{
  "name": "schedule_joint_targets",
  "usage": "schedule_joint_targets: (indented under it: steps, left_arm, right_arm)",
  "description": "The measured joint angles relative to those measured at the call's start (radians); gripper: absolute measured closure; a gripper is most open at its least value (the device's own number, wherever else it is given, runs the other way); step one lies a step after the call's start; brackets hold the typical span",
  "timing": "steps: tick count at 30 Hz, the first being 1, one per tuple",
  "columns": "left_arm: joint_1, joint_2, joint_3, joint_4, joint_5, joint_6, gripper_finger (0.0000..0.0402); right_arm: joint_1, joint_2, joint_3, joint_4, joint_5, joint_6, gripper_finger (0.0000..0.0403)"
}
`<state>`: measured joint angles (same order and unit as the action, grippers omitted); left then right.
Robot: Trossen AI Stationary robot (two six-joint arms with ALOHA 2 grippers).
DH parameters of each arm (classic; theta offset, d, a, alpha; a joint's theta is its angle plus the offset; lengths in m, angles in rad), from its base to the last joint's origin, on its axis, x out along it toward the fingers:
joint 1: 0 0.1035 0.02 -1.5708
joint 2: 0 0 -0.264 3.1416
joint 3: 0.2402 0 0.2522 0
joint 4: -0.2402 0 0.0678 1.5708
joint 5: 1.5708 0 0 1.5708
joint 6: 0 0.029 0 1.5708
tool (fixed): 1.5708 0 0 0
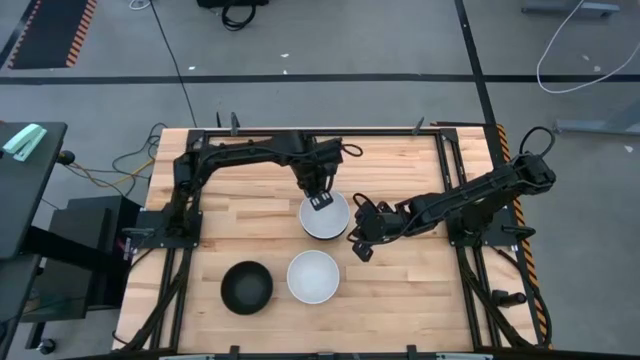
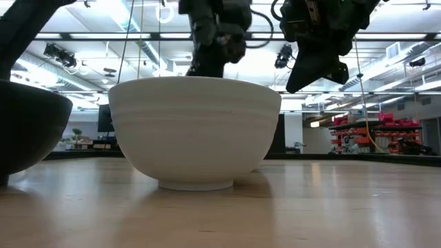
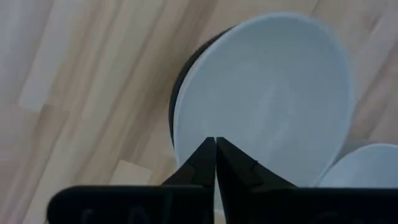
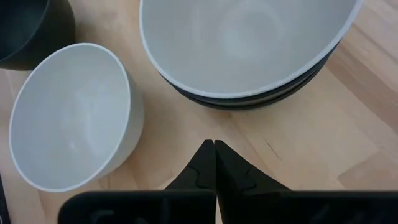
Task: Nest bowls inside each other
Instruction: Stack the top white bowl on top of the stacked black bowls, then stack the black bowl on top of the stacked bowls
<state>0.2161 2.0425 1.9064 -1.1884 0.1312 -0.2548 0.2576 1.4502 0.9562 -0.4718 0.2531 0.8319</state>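
On the wooden table (image 1: 400, 290), a white-topped bowl stack (image 1: 325, 216) sits mid-table. The left gripper (image 1: 320, 200), fingers pressed together, hovers over the stack's rim; the right gripper (image 1: 358, 246), likewise closed and empty, sits just beside the stack.

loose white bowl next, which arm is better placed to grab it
Probably the right. Its gripper hangs just beside the loose white bowl, with a clear path. The left gripper sits over the stack, farther back. Both jaws look shut.

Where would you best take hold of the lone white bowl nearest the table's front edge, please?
Probably by the rim of the white bowl, coming straight down with one finger inside and one outside. It sits upright and open-mouthed, its wall smooth. The side away from the black bowl looks freest.
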Motion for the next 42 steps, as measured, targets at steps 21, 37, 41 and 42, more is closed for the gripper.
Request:
schedule_joint_targets:
  steps: [21,37,41,42]
  left_arm:
    - [0.023,0.118,0.0,0.012,0.024,0.006,0.0369]
    - [0.009,0.051,0.209,-0.283,-0.038,0.088,0.0385]
    - [-0.016,0.012,0.208,-0.366,-0.086,0.074,0.0369]
    - [-0.025,0.003,0.208,-0.386,-0.096,0.063,0.0366]
  right_arm:
    - [0.021,-0.001,0.0,0.008,-0.001,0.014,0.0402]
    - [0.034,-0.001,0.0,0.011,-0.045,0.041,0.039]
    - [0.039,-0.001,0.0,-0.001,-0.045,0.03,0.0389]
    - [0.039,-0.001,0.0,-0.005,-0.045,0.016,0.0389]
